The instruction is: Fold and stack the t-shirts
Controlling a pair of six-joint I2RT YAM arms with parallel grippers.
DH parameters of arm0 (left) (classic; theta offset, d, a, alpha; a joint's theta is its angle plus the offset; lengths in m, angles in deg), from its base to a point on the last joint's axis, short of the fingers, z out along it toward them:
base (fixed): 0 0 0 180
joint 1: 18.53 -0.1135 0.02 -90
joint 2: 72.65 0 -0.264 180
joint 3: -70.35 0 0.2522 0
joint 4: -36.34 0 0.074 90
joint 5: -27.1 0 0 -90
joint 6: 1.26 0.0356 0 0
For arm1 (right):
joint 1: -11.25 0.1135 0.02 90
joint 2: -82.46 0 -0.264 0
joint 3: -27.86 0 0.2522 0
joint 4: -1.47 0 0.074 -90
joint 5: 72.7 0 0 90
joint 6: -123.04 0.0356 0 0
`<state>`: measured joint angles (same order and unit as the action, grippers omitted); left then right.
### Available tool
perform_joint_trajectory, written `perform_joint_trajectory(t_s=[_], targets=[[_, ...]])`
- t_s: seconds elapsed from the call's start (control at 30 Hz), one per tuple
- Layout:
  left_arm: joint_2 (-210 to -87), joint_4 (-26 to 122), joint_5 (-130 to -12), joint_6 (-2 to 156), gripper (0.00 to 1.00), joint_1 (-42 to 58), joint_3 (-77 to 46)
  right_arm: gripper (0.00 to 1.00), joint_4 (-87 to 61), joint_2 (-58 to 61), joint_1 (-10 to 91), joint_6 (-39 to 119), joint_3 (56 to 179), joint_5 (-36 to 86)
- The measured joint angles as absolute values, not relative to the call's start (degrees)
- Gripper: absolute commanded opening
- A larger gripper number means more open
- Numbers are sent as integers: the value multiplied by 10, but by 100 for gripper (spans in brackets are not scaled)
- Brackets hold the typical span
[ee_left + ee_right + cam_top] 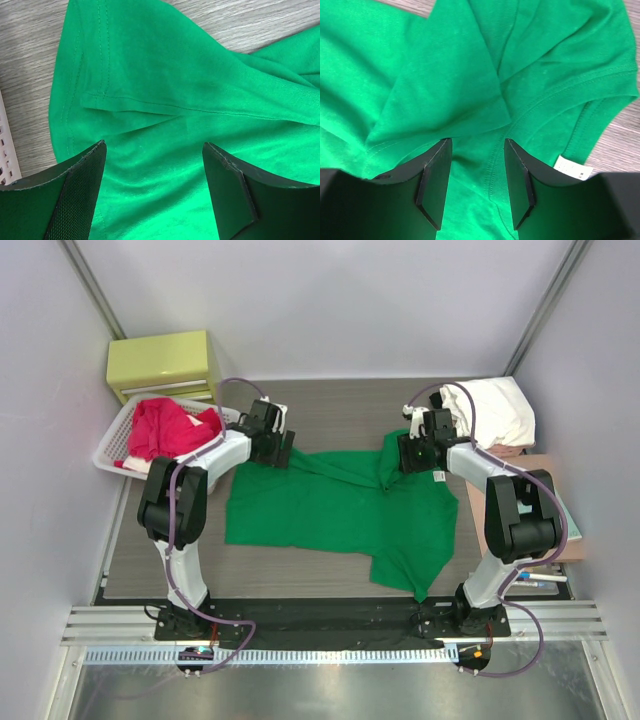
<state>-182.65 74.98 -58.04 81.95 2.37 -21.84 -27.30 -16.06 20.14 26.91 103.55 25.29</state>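
A bright green t-shirt [330, 510] lies spread on the wooden table, its top edge bunched into folds. My left gripper [274, 447] hangs over the shirt's far left corner. In the left wrist view that gripper [155, 145] stands wide open above the green cloth [170, 90], by a stitched hem. My right gripper [410, 452] hovers over the shirt's far right part. Its jaws [477, 141] are open, with a collar seam of the green cloth [445, 75] lying flat between them. A white label [572, 169] shows beside the right finger. Red t-shirts [165, 427] fill the basket, and a white t-shirt [500, 410] lies at the back right.
A white slatted basket [108, 452] stands at the back left, and its edge [6, 145] shows in the left wrist view. Behind it is a yellow-green box [165, 362]. A flat brownish board [545, 485] lies along the right edge under the right arm.
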Motion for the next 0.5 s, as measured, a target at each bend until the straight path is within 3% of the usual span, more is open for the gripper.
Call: perform_joint_trajectory(t_s=[0.5], targets=[[-1826, 750, -580, 825, 79, 25, -218, 49, -235, -249, 200, 260, 1076, 224]])
